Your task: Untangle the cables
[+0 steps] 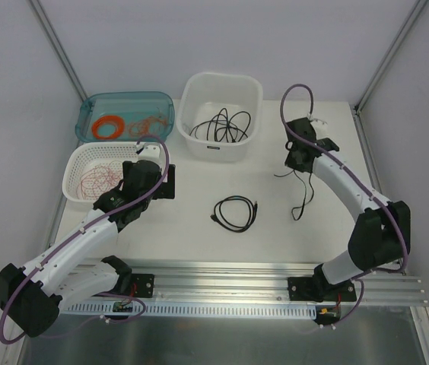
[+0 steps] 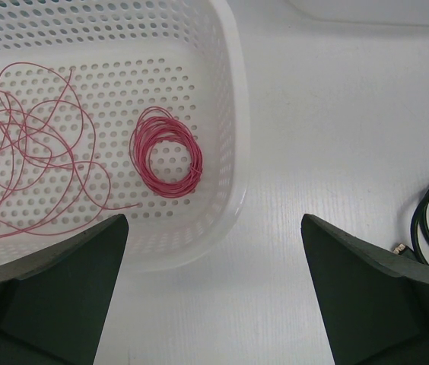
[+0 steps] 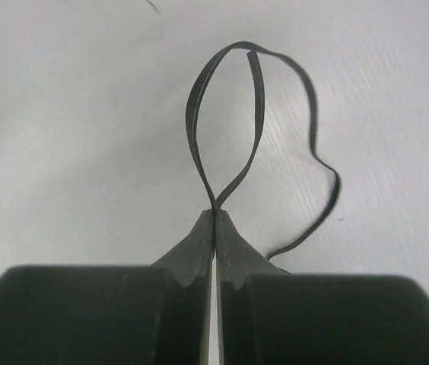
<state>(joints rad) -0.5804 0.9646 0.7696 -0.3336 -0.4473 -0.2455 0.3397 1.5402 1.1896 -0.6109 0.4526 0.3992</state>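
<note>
My right gripper [image 3: 214, 211] is shut on a thin black cable [image 3: 254, 114], pinching the crossing of a small loop; the rest trails down onto the table. From above, that cable [image 1: 303, 196] hangs below the right gripper [image 1: 300, 161] at the right side. Another black cable [image 1: 236, 213] lies coiled mid-table. Loose black cables [image 1: 220, 125] sit in the white tub [image 1: 199, 87]. Loose red wire [image 2: 32, 152] lies in the perforated white basket [image 2: 233, 152]. My left gripper [image 2: 214, 220] stands open over the right edge of the basket, holding nothing.
A tight pink ring [image 2: 166, 152] lies in the basket beside the loose red wire. The blue tray [image 1: 93, 106] at the back left holds a neat orange ring [image 1: 109, 126] and loose orange wire [image 1: 151, 123]. Frame posts rise at both back corners.
</note>
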